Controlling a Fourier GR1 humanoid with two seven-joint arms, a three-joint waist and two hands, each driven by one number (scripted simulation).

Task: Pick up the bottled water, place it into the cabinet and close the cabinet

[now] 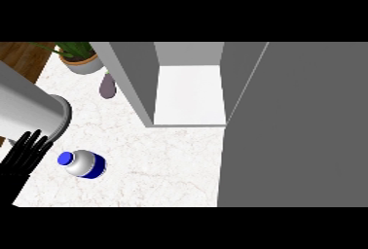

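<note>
At the near left edge of the counter, the left hand rests with its fingers straight and spread, holding nothing; its fingertips point up toward a grey cylindrical pot just beyond it. The right hand does not show in the head view. Just to the right of the left hand, apart from it, stands the bottled water, upright on the pale marbled top, seen from above with its blue cap nearest the hand and a blue band round its grey body. It looks small, rigid and smooth, likely light enough for one hand but apt to slip or tip if nudged at the cap; a hold round the middle of the body, fingers on one side and thumb on the other, seems the safest. Farther back the cabinet stands open, its white floor bare, with the grey cabinet door swung out at the right. Beyond, at the far left, sit a dark purple thing and a potted plant.
</note>
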